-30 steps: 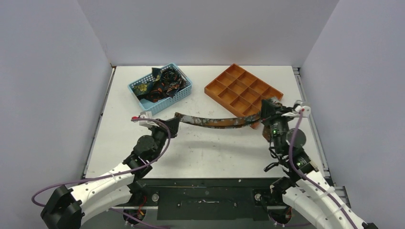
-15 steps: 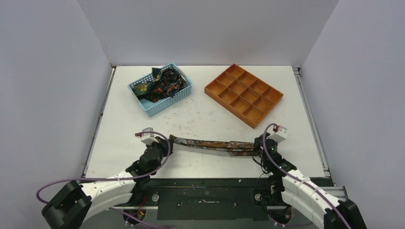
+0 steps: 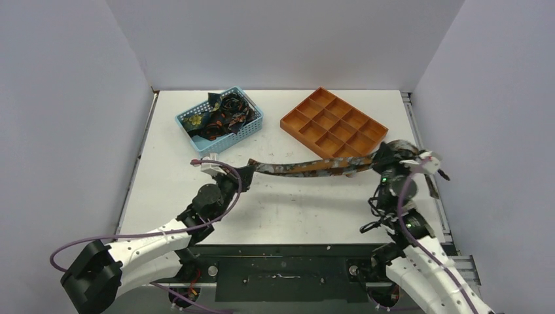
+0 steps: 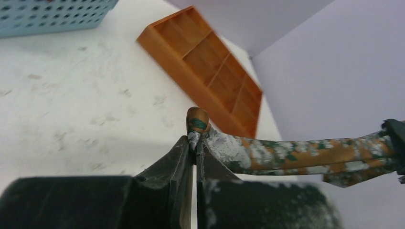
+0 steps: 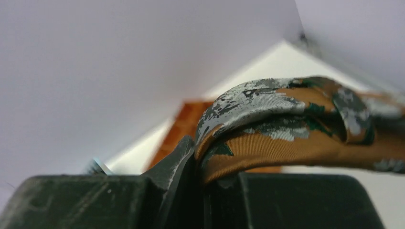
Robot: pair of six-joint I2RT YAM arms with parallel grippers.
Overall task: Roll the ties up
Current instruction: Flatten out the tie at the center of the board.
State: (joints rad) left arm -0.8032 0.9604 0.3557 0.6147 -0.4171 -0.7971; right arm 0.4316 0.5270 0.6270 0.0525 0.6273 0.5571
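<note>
Left gripper (image 3: 247,171): jaws pinched fully together on the very end of the tie (image 3: 307,168). In the left wrist view a short nub of fabric pokes out past the fingertips (image 4: 190,151). It's a thin bite with not much cloth in it.

The tie hangs off the table (image 3: 294,212), strung between the two arms in a shallow sag, with its shadow on the surface below. From above, its right part crosses the near edge of the orange tray (image 3: 296,122); I can't tell whether it touches. More ties (image 3: 219,116) sit piled in the blue basket (image 3: 226,145) at back left, well apart.

Handling, as a guess:
- Light, limp and smooth woven cloth. It won't hold a shape and will likely slide on itself.
- Grip the ends, as now. A pinch mid-span would just fold it.
- For rolling it probably needs to lie flat first, with one end anchored.
- The small left bite may slip under tension.

Looks: long, narrow strip, orange-brown ground with grey-silver and teal-green floral blotches. It reads darker from the top view.

Right gripper (image 3: 385,157): also closed tight on the tie, with a thicker bunch of fabric folded over the jaws in the right wrist view (image 5: 198,160). I can't tell how much tail hangs past it.
</note>
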